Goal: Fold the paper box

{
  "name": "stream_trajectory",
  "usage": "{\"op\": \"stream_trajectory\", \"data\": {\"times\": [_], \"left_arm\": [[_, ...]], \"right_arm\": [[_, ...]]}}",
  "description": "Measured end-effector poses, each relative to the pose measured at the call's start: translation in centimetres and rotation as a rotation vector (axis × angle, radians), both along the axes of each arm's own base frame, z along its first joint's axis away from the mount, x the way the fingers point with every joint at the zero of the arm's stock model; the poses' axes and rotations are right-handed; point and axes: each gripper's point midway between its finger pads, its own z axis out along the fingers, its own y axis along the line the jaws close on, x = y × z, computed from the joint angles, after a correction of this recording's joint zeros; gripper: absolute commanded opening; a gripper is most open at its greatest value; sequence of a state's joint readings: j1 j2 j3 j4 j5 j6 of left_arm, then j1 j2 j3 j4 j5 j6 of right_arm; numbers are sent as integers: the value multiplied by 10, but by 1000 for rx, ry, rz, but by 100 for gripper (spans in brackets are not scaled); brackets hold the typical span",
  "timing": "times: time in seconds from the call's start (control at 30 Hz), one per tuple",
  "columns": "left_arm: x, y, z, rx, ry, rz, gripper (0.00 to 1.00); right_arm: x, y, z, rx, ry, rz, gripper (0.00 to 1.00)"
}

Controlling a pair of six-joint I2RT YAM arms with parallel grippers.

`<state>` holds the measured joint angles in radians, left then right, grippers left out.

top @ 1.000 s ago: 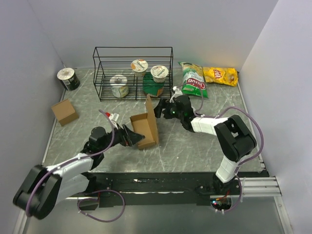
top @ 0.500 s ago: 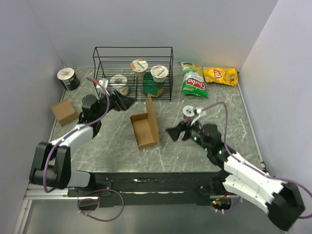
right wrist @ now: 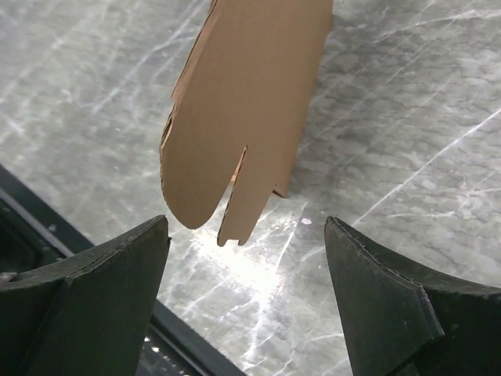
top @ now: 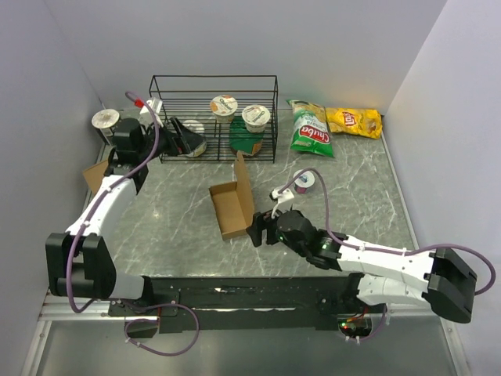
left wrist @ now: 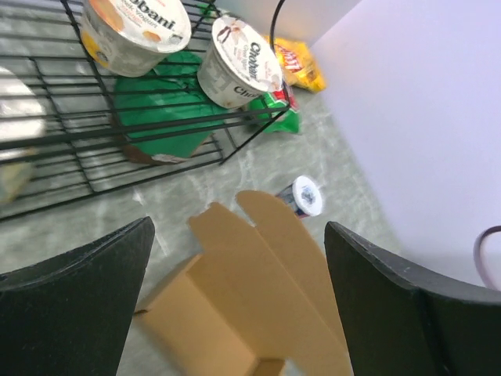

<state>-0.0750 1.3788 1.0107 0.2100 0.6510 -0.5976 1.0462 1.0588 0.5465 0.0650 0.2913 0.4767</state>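
The left gripper [top: 186,141] is held with its fingers spread wide, nothing pinched. The paper box [top: 233,205] is seen well ahead of and below those fingertips, lying open on the table [top: 344,196] with one long flap raised. The right gripper [top: 257,233] is likewise spread apart. The box's rounded flap is seen just beyond its tips, apparently untouched, though contact cannot be fully judged.

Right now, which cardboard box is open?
The larger box mid-table: its lid flap stands up, just beyond the right gripper. The small box at the left edge looks closed.
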Motion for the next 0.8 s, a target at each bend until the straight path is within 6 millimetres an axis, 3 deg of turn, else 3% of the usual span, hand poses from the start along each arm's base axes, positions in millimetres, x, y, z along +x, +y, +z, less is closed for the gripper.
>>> {"op": "stream_trajectory", "data": {"times": [0.13, 0.3, 0.43, 0.6, 0.8], "left_arm": [[-3, 5, 9, 92, -30, -4, 96], [-10, 6, -1, 114, -11, -17, 96], [-15, 6, -15, 119, 19, -31, 96], [-24, 5, -26, 121, 40, -44, 96], [-33, 2, -16, 112, 2, -69, 96]], "right_arm": [[4, -1, -6, -31, -18, -27, 82], [16, -1, -23, -100, -28, -67, 67], [23, -3, -34, -163, -53, -76, 60], [31, 6, -26, -183, -126, -33, 52], [46, 13, -12, -167, -199, 21, 40]]}}
